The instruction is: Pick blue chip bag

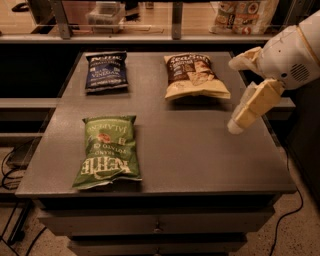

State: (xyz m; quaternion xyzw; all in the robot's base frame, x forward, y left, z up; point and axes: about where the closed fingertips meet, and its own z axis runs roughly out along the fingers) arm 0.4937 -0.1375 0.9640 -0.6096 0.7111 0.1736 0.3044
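The blue chip bag [106,71] lies flat at the back left of the dark grey table [200,150]. My gripper [233,95] hangs above the table's right side, far to the right of the blue bag and just right of a brown and cream chip bag [196,75]. Its two cream fingers [252,104] stand apart and hold nothing. The white arm housing [292,55] fills the upper right corner.
A green jalapeño chip bag [107,150] lies at the front left of the table. A glass-fronted counter with packaged goods [245,15] runs behind the table. Drawers [155,225] sit under the front edge. Cables lie on the floor at the left.
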